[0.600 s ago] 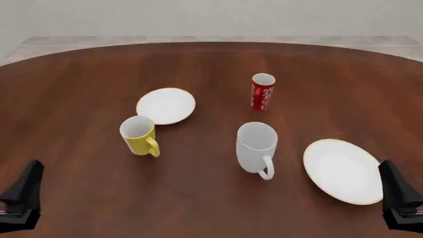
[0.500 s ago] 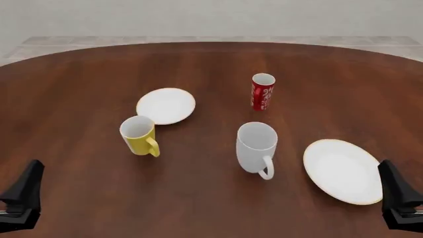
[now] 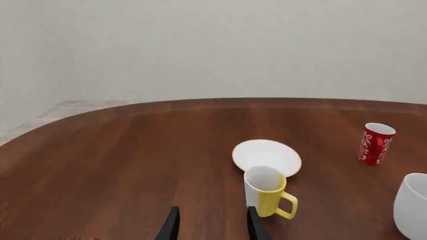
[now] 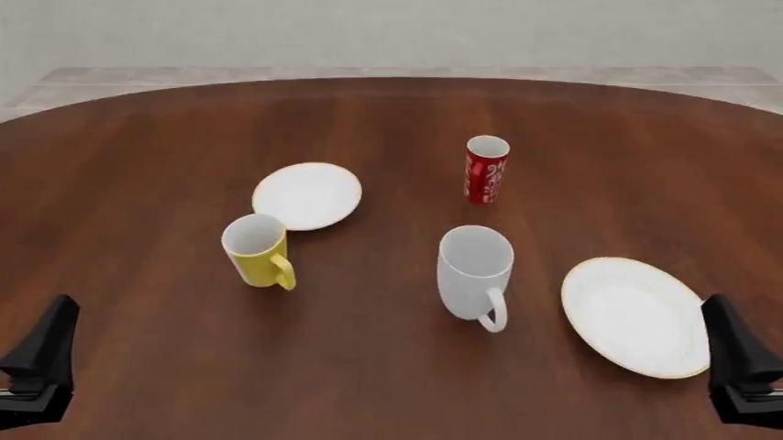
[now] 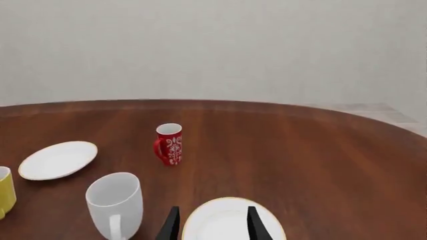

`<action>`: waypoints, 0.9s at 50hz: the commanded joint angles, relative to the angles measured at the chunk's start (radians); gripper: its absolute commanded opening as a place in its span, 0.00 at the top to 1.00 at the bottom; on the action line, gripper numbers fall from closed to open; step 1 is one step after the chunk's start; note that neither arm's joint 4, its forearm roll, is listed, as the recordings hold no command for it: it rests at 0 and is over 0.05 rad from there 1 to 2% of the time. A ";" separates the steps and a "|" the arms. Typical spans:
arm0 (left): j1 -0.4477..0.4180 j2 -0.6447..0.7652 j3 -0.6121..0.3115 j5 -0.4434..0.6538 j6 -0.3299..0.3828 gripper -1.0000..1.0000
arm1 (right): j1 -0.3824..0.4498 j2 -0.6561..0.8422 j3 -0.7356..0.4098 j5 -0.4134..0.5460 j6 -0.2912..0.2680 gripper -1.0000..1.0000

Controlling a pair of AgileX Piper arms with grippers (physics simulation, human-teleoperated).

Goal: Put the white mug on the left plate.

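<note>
We sit parked with both grippers' jaws spread and empty: left gripper [image 3: 212,227], right gripper [image 5: 212,225]. We want a side grasp on the tall plain white mug [image 4: 475,272], clear of its near-facing handle. Then we carry it far-left, past the yellow mug [image 4: 257,249], to the smaller gold-rimmed white plate [image 4: 307,195].

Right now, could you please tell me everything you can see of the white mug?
The white mug is tall, plain and glossy, ceramic by its look, with a loop handle turned toward the arms' side. It stands upright and empty on the wooden table, between the yellow mug and the larger plate, nearer than the red cup. Nothing touches it but the table.
</note>
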 commanded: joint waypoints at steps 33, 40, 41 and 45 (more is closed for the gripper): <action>0.027 0.002 -0.005 -0.001 -0.006 0.00 | 0.176 0.177 -0.413 0.264 0.045 0.00; 0.035 0.000 -0.008 0.000 -0.010 0.00 | 0.237 0.213 -0.493 0.317 0.034 0.00; 0.035 -0.001 -0.009 0.000 -0.010 0.00 | 0.244 0.217 -0.501 0.322 0.029 0.00; 0.042 -0.002 -0.011 -0.001 -0.013 0.00 | 0.279 0.245 -0.530 0.340 0.027 0.00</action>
